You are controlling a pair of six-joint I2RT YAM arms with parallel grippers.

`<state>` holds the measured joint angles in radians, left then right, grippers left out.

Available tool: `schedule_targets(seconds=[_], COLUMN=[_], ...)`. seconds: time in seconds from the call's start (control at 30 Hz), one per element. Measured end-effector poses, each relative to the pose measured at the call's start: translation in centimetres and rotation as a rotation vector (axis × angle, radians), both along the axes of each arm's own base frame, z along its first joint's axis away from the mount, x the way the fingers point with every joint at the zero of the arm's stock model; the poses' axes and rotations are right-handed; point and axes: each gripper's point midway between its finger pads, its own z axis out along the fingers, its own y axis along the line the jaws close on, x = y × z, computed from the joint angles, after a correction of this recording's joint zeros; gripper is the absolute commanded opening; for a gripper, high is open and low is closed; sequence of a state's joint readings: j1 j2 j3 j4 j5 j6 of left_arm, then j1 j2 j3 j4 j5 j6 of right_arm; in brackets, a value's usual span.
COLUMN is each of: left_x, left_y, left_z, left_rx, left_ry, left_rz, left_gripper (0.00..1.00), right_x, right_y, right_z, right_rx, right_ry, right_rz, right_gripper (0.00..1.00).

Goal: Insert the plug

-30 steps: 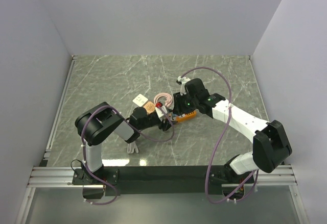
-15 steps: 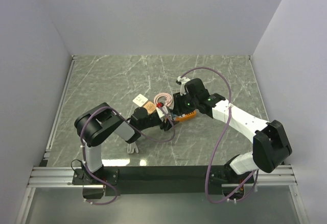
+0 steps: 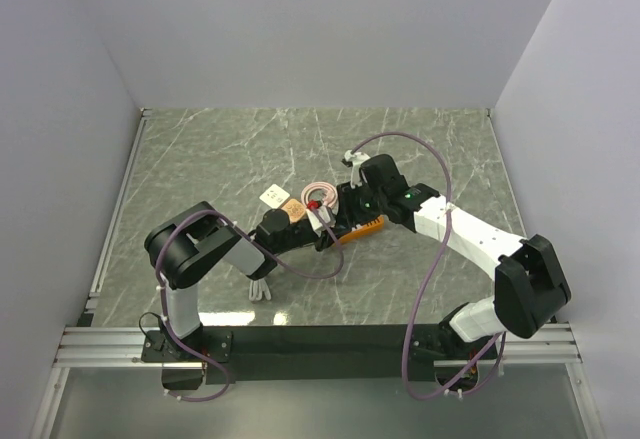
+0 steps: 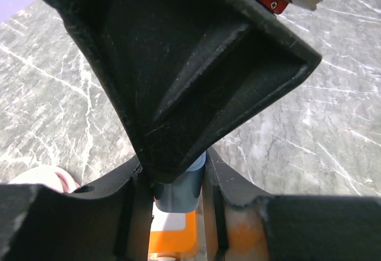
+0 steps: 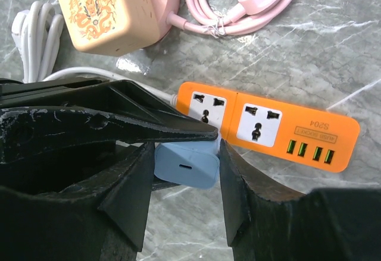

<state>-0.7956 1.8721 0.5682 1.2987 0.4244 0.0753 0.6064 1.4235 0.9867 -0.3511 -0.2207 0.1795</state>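
Observation:
A light blue plug (image 5: 186, 166) hangs just off the near side of the orange power strip (image 5: 309, 131), by its left socket. My right gripper (image 5: 185, 149) is shut on the plug's two sides. My left gripper (image 4: 175, 178) is also shut on the blue plug (image 4: 178, 191), and its fingers (image 5: 119, 118) lie across the plug's top and bottom. In the left wrist view the right gripper's black finger (image 4: 178, 65) fills most of the frame above the orange strip (image 4: 172, 237). In the top view both grippers (image 3: 330, 224) meet beside the strip (image 3: 367, 226).
A pink cube socket (image 5: 107, 11) with a coiled pink cable and plug (image 5: 238, 5) lies beyond the strip. A white cable (image 5: 30, 29) runs at the left. A white socket block lies near the cube on the marble table.
The right gripper has stayed in place, and the left gripper has hardly moved. The plug stays held between both.

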Motion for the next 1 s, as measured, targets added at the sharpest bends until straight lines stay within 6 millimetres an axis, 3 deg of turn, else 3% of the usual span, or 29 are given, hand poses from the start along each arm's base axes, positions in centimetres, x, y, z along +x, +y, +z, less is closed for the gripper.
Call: schedule_targets(seconds=[0.07, 0.2, 0.57, 0.77, 1.0], left_x=[0.0, -0.1, 0.0, 0.2, 1.3], left_y=[0.0, -0.2, -0.3, -0.2, 0.3], left_z=[0.0, 0.4, 0.7, 0.8, 0.8], left_rx=[0.0, -0.01, -0.014, -0.011, -0.004], left_ry=[-0.003, -0.013, -0.027, -0.033, -0.05], left_rz=[-0.002, -0.007, 0.015, 0.031, 0.096], left_gripper=[0.01, 0.0, 0.01, 0.0, 0.0], right_x=[0.0, -0.2, -0.3, -0.2, -0.2], right_y=[0.0, -0.3, -0.4, -0.3, -0.5], right_z=[0.1, 0.5, 0.7, 0.7, 1.1], right_rx=[0.002, 0.009, 0.003, -0.004, 0.001], right_ry=[0.0, -0.012, -0.03, -0.042, -0.038], right_rz=[-0.007, -0.02, -0.03, -0.039, -0.089], right_gripper=[0.0, 0.18, 0.37, 0.57, 0.6])
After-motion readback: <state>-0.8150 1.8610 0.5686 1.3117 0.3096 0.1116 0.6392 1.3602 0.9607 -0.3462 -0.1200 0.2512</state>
